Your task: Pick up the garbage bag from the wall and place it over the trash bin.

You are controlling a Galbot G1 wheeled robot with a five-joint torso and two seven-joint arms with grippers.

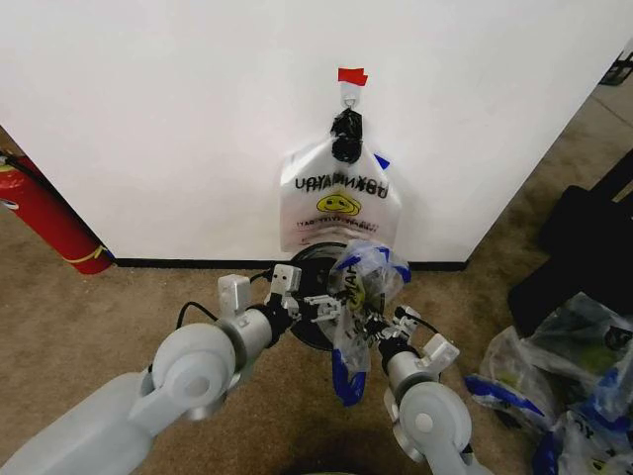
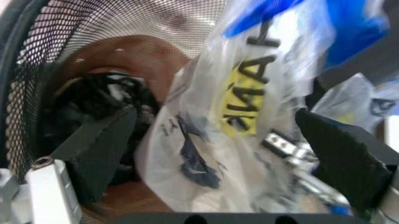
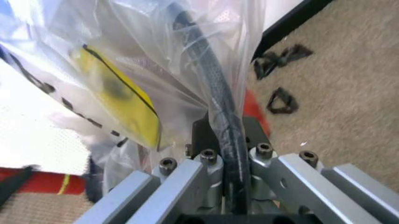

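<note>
The head view is being lit evenly and brightly with only soft shadows under the hanging bag on the wall (image 1: 148, 119), while the garbage bag (image 2: 249, 116) is being rendered blurred and glary in both wrist views.

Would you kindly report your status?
Left hand open beside garbage bag. Right hand shut on bag and trash bin rim. Nothing blocking.

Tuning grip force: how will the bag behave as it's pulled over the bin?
The bag hangs crumpled from the right gripper, so it is probably floppy and light. Its thin film may snag on the bin mesh.
</note>
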